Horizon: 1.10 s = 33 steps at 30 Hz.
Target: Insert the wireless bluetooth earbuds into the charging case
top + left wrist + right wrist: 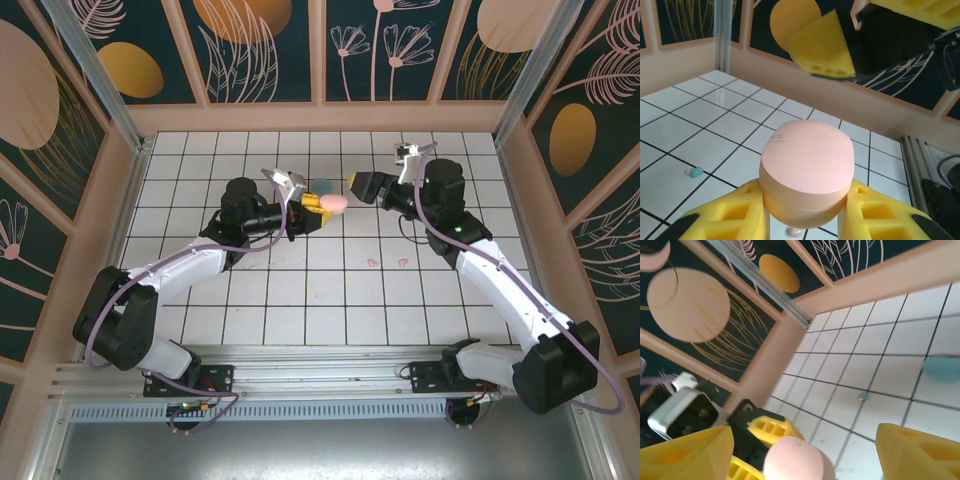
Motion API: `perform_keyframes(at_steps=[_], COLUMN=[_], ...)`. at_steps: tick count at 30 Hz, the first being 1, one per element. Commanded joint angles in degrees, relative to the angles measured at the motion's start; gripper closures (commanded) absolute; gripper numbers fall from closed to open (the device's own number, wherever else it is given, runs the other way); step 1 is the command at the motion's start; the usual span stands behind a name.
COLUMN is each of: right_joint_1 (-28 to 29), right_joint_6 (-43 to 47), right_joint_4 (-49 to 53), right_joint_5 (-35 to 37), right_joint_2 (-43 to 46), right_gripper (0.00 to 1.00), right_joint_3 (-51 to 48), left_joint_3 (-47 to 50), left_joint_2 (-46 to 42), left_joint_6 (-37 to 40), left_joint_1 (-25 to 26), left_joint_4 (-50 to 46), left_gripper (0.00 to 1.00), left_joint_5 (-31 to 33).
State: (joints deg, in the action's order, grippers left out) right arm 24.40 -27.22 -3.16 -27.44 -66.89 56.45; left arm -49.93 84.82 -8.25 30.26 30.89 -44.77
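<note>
Risk: left fingers (715, 222) are pinching the shut pink case (807, 165) aloft, right fingers (920, 452) are hanging spread just right of it, pink earbuds (372, 263) are lying nearer on the table (300, 300), so an off-centre lid pull could twist it loose.

A case (337, 203) sat clamped between the fingers of the left gripper (318, 208), above the rear middle of the table (300, 290). The right gripper (358, 185) stood just to its right, jaws apart and facing it. A second case (324, 186) lay on the table just behind the first. Two earbuds (372, 263) (405, 262) lay side by side nearer the arm bases, well apart from both cases. A third earbud (696, 172) lay alone on the table.
</note>
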Motion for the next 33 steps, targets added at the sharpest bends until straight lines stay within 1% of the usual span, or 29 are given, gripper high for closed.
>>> perform_keyframes(at_steps=[1, 4, 6, 9, 13, 17, 20, 27, 30, 33], right_joint_1=[2.6, 4.9, 5.8, 6.2, 6.2, 6.3, 6.3, 6.3, 6.0, 4.7], right_joint_6=[23.0, 33.8, 38.4, 41.7, 45.0, 47.8, 48.8, 48.0, 46.6, 42.2], right_joint_4=[4.3, 6.0, 6.7, 6.5, 7.0, 7.7, 8.1, 8.2, 7.8, 6.9], right_joint_5=[2.8, 2.0, 0.2, -3.4, -4.4, -5.3, -5.6, -3.2, -1.3, -1.5], right_joint_2=[2.0, 2.3, 2.3, 2.1, 1.7, 1.4, 0.7, -1.3, -1.8, -2.3], right_gripper=[0.25, 0.24, 0.24, 0.24, 0.25, 0.25, 0.25, 0.29, 0.31, 0.33], right_joint_3=[0.7, -0.4, -1.1, -1.9, -2.0, -2.0, -1.6, 0.2, 1.2, 2.6], left_joint_3=[-2.4, -2.5, -2.5, -1.8, 0.0, 0.6, 0.6, 0.5, 0.5, 0.7], left_joint_2=[-2.1, -2.7, -3.0, -3.7, -5.1, -6.0, -6.1, -6.0, -6.2, -6.2], left_joint_6=[5.0, 6.3, 7.0, 7.9, 8.3, 8.4, 8.5, 8.1, 8.1, 8.3], left_joint_1=[-0.5, -0.5, -0.5, -0.5, -0.5, -0.5, -0.4, -0.5, -0.5, -0.5], left_joint_4=[-4.7, -5.6, -6.0, -5.9, -4.4, -4.2, -4.2, -4.3, -4.7, -4.9], left_gripper=[0.73, 0.73, 0.75, 0.78, 0.82, 0.83, 0.83, 0.84, 0.84, 0.85], left_joint_5=[-3.7, -4.8, -5.1, -5.3, -5.3, -5.5, -6.2, -7.2, -7.4, -7.3])
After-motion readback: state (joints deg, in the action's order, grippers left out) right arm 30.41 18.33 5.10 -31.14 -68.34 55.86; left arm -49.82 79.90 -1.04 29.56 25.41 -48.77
